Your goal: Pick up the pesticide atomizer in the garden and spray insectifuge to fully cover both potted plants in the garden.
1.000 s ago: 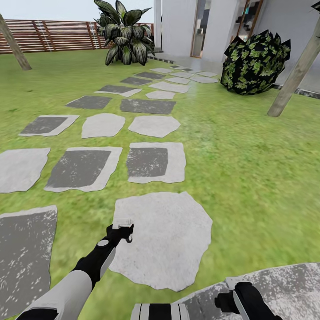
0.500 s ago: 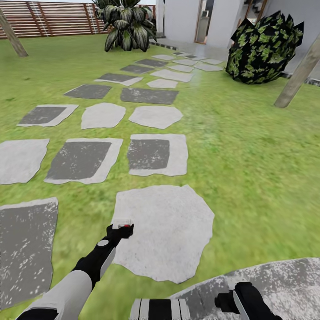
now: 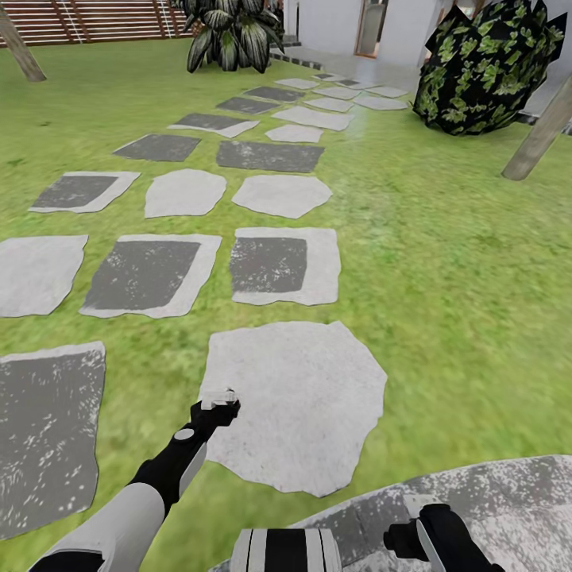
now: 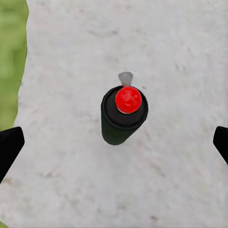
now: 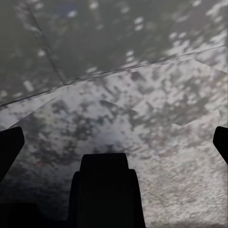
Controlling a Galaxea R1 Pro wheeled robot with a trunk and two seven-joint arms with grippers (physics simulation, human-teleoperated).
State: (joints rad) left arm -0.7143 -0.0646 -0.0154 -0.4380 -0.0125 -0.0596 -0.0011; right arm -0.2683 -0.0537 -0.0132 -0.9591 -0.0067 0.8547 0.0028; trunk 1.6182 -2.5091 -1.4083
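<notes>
- While the robot faced up the garden path, the lawn spread from 9 to 3 o'clock around pale and dark stepping stones.
- A dark shrub stood far off at 1 o'clock, and a broad-leaved plant at 11 o'clock.
- The left gripper hung at 7 o'clock over a pale stone. Its fingertips were wide apart, and a red-capped dark cylinder sat between them, touching neither.
- The right gripper, at 5 o'clock, had its fingertips likewise apart above speckled stone.
- The pesticide atomizer showed its red head at the left gripper's tip. The cylinder was its body.

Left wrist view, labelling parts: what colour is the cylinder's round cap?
Red cap, left wrist view.
</notes>
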